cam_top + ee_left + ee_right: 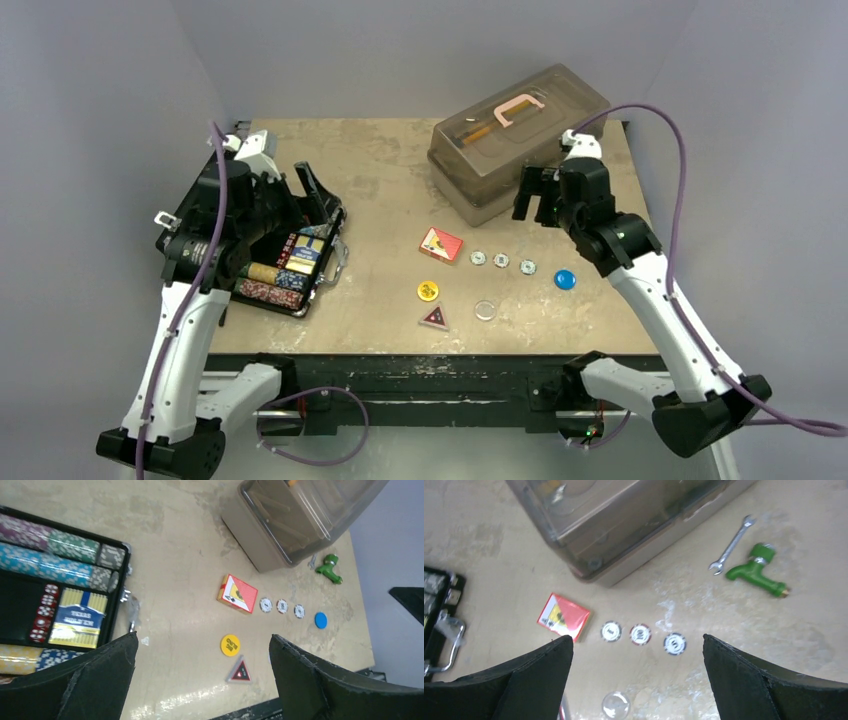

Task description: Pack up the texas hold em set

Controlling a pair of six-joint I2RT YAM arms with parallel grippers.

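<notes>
With the left pincer [203, 637] and right pincer [638, 640] both wide and empty, the flat chips [640, 634] below the right pincer were judged liable to skid across the worktop [774, 630] under off-centre closure.

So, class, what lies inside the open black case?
Rows of coloured chips, red dice and a blue-and-yellow card box. In the top view the left arm covers much of the case; the wrist view cuts off its left end.
</notes>
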